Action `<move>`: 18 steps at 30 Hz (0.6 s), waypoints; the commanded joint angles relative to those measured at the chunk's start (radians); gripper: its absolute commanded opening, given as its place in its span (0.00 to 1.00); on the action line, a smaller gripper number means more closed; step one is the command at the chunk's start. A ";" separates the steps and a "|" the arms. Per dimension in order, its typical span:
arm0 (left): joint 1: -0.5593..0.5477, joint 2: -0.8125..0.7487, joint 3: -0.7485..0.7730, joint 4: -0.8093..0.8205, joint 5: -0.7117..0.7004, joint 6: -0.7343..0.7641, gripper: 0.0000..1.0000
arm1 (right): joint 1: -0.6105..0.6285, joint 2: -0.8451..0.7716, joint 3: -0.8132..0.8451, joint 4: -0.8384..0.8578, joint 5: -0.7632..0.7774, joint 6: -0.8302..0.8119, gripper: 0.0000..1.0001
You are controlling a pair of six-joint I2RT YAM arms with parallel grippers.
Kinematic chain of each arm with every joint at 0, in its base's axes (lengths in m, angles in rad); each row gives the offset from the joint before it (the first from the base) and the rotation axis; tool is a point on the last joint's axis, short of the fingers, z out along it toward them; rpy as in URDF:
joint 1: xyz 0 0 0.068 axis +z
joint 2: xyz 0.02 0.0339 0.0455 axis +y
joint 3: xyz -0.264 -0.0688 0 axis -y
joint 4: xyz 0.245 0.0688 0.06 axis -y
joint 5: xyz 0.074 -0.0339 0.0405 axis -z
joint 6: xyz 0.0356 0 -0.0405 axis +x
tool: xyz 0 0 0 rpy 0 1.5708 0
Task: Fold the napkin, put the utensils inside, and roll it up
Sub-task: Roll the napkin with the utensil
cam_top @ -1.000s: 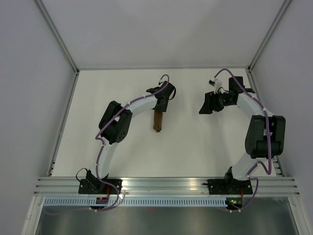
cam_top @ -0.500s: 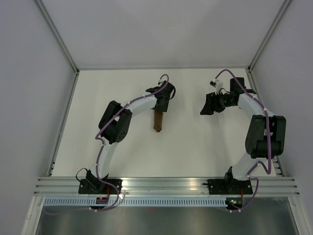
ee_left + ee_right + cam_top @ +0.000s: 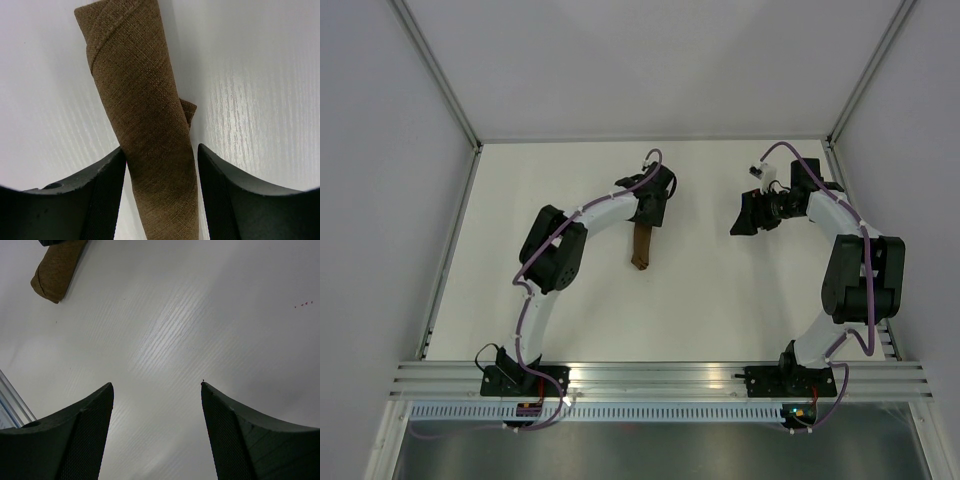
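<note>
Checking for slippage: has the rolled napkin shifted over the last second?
No. Measured against the table's far edge, the napkin lies in the same spot.

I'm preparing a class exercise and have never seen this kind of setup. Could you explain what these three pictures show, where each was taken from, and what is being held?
A robot's left arm and right arm are bolted to a white table. One picture looks down from above; the other two come from a camera on each wrist. A rolled brown napkin is the only thing lying there. The left gripper straddles one end of it; whether it pinches is unclear. The right gripper is open and empty.
</note>
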 commanded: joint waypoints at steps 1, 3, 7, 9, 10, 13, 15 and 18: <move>0.009 -0.089 0.013 0.029 0.027 0.036 0.63 | -0.007 -0.014 0.007 -0.007 -0.010 -0.024 0.76; 0.012 -0.095 0.011 0.035 0.030 0.039 0.64 | -0.006 -0.014 0.007 -0.007 -0.010 -0.024 0.76; 0.012 -0.115 0.011 0.045 0.037 0.048 0.64 | -0.006 -0.014 0.008 -0.006 -0.007 -0.022 0.76; 0.012 -0.122 0.011 0.049 0.036 0.053 0.64 | -0.006 -0.014 0.010 -0.004 -0.009 -0.019 0.76; 0.014 -0.124 0.011 0.048 0.034 0.056 0.64 | -0.006 -0.014 0.011 -0.004 -0.009 -0.019 0.76; 0.019 -0.139 0.010 0.048 0.030 0.060 0.64 | -0.006 -0.016 0.014 -0.006 -0.007 -0.016 0.76; 0.023 -0.159 0.003 0.049 0.027 0.064 0.64 | -0.006 -0.019 0.016 -0.001 -0.010 -0.015 0.76; 0.028 -0.214 -0.022 0.051 0.022 0.065 0.64 | -0.007 -0.028 0.016 0.012 -0.003 0.000 0.76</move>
